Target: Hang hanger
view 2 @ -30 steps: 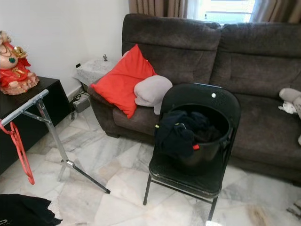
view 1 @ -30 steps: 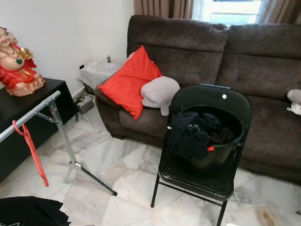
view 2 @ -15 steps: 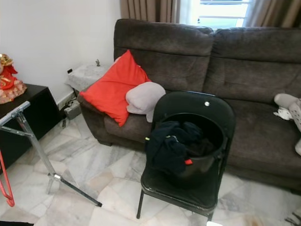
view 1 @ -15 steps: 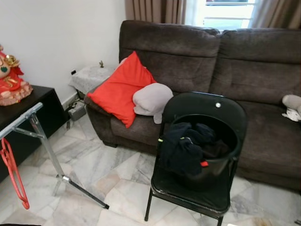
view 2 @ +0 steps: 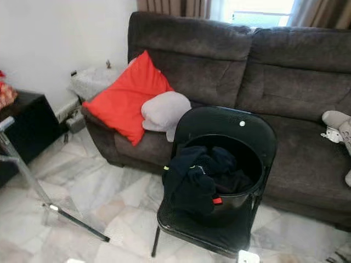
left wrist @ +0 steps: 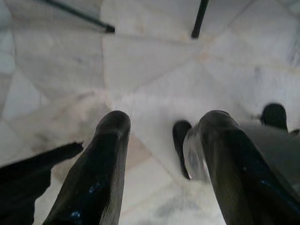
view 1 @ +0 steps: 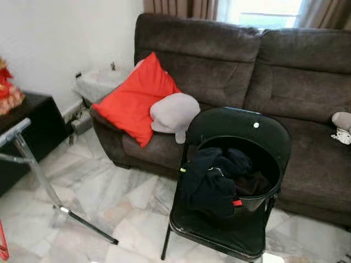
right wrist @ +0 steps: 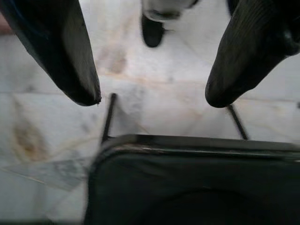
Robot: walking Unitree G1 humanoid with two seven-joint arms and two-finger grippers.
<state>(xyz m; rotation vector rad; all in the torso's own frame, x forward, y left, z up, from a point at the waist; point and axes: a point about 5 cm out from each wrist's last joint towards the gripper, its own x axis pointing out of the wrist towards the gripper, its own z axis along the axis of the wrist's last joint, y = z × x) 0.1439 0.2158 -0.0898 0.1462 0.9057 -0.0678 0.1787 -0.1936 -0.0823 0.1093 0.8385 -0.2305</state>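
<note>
— Left eye view has swung right: the red hanger (view 1: 3,247) is now just a sliver at the frame's edge, under the rack rail (view 1: 14,132).
— Hung already, then; left hand (left wrist: 161,140) and right hand (right wrist: 152,96) both gape, empty.

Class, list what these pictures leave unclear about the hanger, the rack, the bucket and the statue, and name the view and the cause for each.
- Red plastic hanger: left eye view, only a tip shows; the picture edge cuts it off.
- Silver metal clothes rack: both eye views, its rail runs off the left edge.
- Black round bucket: the dark heaped clothes hide its contents below.
- Red statue: left eye view, cropped and blurred.
</note>
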